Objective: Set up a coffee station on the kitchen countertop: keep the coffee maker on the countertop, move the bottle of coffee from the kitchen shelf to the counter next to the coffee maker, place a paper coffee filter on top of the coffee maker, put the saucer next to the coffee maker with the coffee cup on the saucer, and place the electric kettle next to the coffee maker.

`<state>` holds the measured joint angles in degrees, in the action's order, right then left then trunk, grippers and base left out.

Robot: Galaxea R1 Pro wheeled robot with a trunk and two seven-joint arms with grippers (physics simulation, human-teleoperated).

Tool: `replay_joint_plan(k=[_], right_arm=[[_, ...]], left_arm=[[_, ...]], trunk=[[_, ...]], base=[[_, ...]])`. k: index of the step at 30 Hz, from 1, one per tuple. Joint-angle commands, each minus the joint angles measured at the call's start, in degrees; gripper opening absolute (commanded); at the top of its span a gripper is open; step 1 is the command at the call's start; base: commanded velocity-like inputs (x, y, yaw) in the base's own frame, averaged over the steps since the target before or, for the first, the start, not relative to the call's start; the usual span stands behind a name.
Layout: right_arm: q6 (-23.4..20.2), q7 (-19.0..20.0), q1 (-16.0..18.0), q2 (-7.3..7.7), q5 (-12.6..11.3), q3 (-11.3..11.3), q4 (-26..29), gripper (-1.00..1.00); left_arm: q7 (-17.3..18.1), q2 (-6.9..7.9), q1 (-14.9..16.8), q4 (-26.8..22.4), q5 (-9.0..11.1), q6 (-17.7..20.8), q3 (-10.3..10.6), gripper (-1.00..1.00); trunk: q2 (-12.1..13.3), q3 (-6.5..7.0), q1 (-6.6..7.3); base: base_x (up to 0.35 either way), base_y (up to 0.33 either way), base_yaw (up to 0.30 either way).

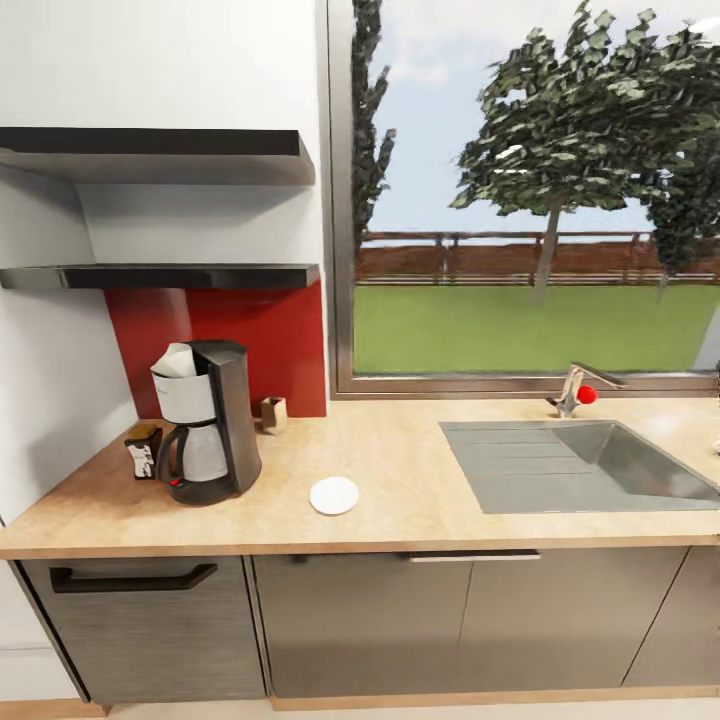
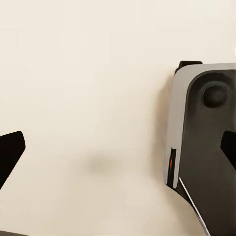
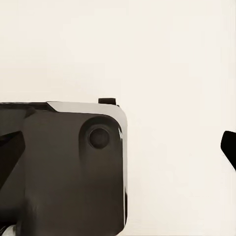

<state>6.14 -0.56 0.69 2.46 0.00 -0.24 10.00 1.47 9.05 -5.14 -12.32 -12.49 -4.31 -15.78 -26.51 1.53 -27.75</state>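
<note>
Tall black drip coffee maker (image 1: 213,420) with silvery-white front panel stands upright at the left end of the long light-wood kitchen countertop (image 1: 400,470), in front of the red backsplash panel (image 1: 225,340). White paper coffee filter (image 1: 178,361) sits on its top, sticking up above the machine's front edge. Glass carafe with black handle is seated in the machine's base.

Small dark bottle of coffee (image 1: 145,450) with white, black and red label stands on the counter just beside the machine, on its left, touching or nearly touching; cannot tell which. Small brown box-like container (image 1: 272,414) stands behind and to the right, against the backsplash.

Small flat round white saucer (image 1: 334,495) lies on the counter to the right of the machine, near it but apart, bare on top.

Further right, inset grey steel sink (image 1: 560,470) with a silver tap (image 1: 572,388) bearing a red knob. Grey cabinet fronts (image 1: 400,620) below; two dark wall shelves (image 1: 160,215) above the machine; large window (image 1: 530,190) onto grass and trees.

Left gripper (image 2: 118,147): dark fingertips at opposite edges of the wrist view, spread wide, holding nothing, over pale floor beside the robot's grey base. Right gripper (image 3: 118,142): fingertips likewise spread, released, nothing between.
</note>
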Motion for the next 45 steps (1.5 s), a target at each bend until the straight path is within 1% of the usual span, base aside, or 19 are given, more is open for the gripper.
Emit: replay_joint_plan(k=[1,15,18,20,23,26,35,45], right_arm=[[0.2,-0.1,0.0,0.00,0.0,0.0,-0.1,1.00],[0.2,-0.1,0.0,0.00,0.0,0.0,-0.1,1.00],[0.2,-0.1,0.0,0.10,0.0,-0.1,-0.1,1.00],[0.3,-0.1,0.0,0.34,0.0,-0.1,-0.1,1.00],[0.3,-0.1,0.0,0.52,-0.1,-0.1,-0.1,1.00],[0.3,-0.1,0.0,0.58,0.0,-0.1,-0.1,1.00],[0.3,-0.1,0.0,0.61,0.0,-0.1,-0.1,1.00],[0.3,-0.1,0.0,0.49,0.0,0.1,-0.1,1.00]], left_arm=[[0.2,-0.03,0.0,-0.1,-0.6,-0.1,-0.5,1.00],[0.3,-0.12,0.0,-0.1,-0.5,-0.2,-0.5,1.00],[0.6,-0.97,0.0,-0.2,-0.4,-0.2,-0.4,1.00],[0.4,-2.13,0.0,-0.2,-0.5,-0.2,-0.4,1.00],[0.3,-3.41,0.1,-0.3,-0.6,-0.2,-0.2,1.00],[0.2,-3.90,0.1,-0.3,-0.6,-0.2,-0.2,1.00],[0.2,-4.18,0.1,-0.3,-0.6,-0.6,-0.4,1.00],[0.2,-4.15,0.1,0.1,-1.0,-0.7,-0.2,1.00]], trunk=[[0.0,0.00,-0.01],[0.0,0.00,-0.01],[0.0,0.00,-0.01],[0.0,0.00,-0.01],[0.0,0.00,-0.01],[0.0,0.00,-0.01],[0.0,0.00,-0.01],[0.0,0.00,-0.01]], base=[[0.000,-0.272,0.000],[0.000,-0.272,0.078],[0.000,-0.272,0.011],[0.000,-0.272,0.004],[0.027,-0.272,0.002],[0.073,-0.272,0.001],[0.174,-0.205,0.000],[0.031,-0.020,0.000]])
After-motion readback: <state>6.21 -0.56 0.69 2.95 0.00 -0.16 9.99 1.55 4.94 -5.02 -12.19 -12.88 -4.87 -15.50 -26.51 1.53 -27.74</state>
